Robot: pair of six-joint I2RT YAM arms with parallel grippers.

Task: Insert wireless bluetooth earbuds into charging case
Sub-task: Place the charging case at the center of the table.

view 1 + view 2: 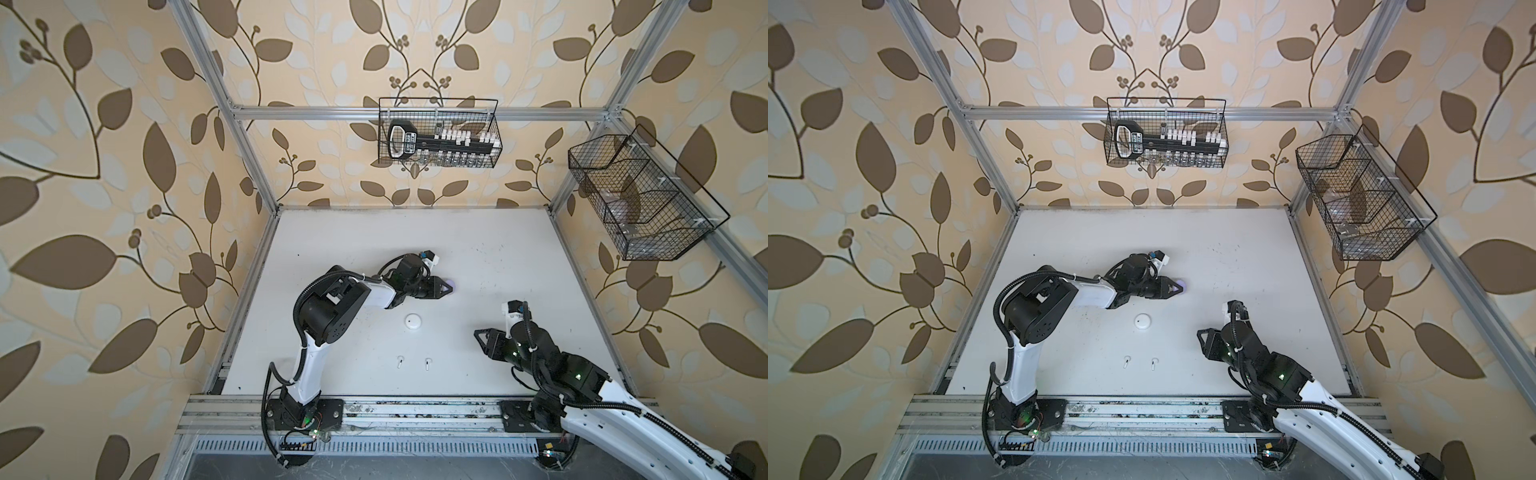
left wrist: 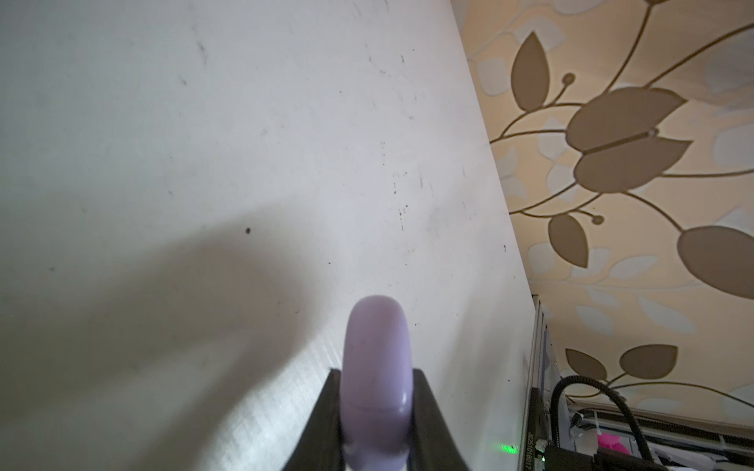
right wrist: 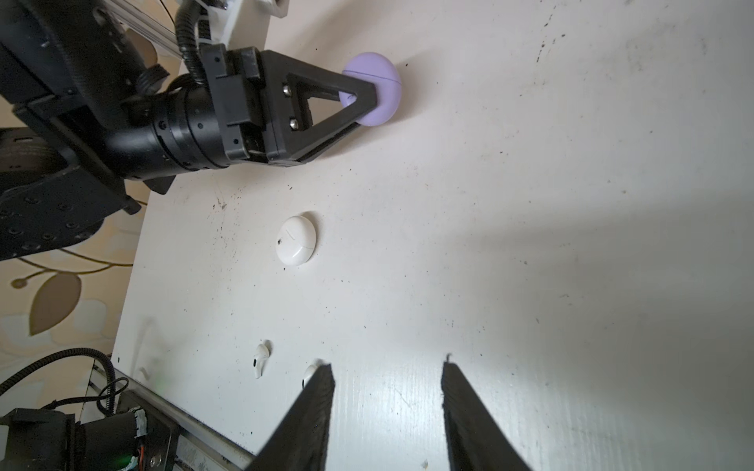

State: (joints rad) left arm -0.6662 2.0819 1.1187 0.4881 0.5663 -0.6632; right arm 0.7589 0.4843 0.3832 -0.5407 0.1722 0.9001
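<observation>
My left gripper is shut on a round lavender charging case, holding it on edge with its lid closed, just above the white table near the middle. A closed white charging case lies flat in front of it. Two white earbuds lie side by side nearer the front edge. In the right wrist view the nearer earbud is partly hidden by a finger; its neighbour shows whole. My right gripper hovers open and empty to their right.
A black wire basket with a black and white tool hangs on the back wall. A second wire basket hangs at the right. Aluminium frame posts edge the table, and the arm bases sit on a rail along the front.
</observation>
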